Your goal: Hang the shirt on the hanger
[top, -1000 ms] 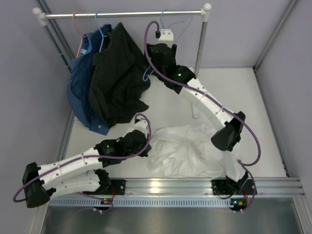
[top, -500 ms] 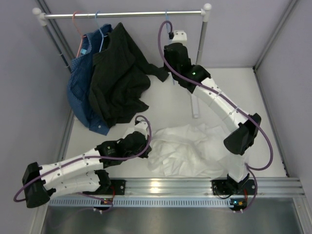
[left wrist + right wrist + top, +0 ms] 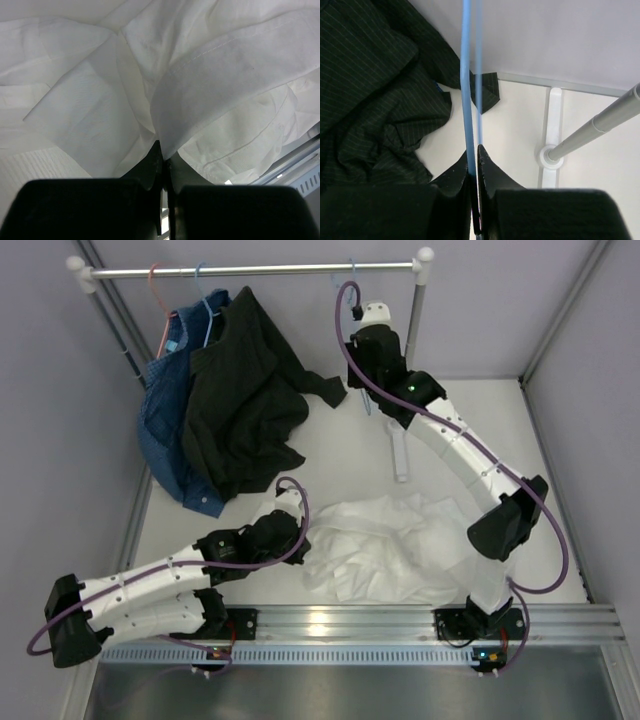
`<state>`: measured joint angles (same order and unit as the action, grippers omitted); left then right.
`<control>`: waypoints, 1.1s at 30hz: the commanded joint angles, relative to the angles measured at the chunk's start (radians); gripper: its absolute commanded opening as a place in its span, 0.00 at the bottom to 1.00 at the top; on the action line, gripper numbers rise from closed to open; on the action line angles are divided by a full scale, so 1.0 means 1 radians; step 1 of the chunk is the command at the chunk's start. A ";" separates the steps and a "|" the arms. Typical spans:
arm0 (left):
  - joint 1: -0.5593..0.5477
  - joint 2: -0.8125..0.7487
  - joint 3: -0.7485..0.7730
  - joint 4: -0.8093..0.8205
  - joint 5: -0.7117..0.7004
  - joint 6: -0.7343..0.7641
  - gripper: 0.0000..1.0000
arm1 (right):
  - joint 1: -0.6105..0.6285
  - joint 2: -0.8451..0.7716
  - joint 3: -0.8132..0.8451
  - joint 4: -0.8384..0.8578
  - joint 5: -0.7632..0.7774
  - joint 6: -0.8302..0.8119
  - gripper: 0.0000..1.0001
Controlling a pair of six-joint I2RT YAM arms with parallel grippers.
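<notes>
The right arm's fingers [image 3: 474,162] are pressed together on the thin light-blue wire hanger [image 3: 466,75], pinching its wire, which runs straight up from their tips. The hanger's hook reaches the silver metal rail [image 3: 250,270], and a black pinstriped garment [image 3: 370,100] hangs to the side. The left arm's fingers [image 3: 163,162] pinch a fold of the large white wrinkled shirt [image 3: 200,75]. The shirt lies crumpled on the white worktop [image 3: 350,455] between the two arms, well apart from the hanger.
</notes>
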<state>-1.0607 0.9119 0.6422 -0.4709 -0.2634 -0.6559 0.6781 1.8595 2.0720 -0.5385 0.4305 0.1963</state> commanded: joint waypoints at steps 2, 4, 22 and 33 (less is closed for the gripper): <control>0.004 -0.015 -0.007 0.040 0.007 -0.007 0.00 | -0.022 -0.056 -0.015 0.002 -0.050 -0.024 0.04; 0.004 -0.015 -0.007 0.038 0.006 -0.008 0.00 | -0.020 -0.062 -0.019 0.002 -0.049 -0.034 0.04; 0.004 -0.015 0.001 0.054 -0.008 -0.016 0.00 | -0.026 -0.131 -0.053 0.002 -0.018 -0.141 0.05; 0.004 -0.028 -0.010 0.055 -0.008 -0.017 0.00 | -0.034 -0.132 -0.101 0.002 -0.003 -0.149 0.01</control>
<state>-1.0607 0.8970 0.6380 -0.4633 -0.2695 -0.6636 0.6579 1.7603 1.9892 -0.5358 0.4072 0.0689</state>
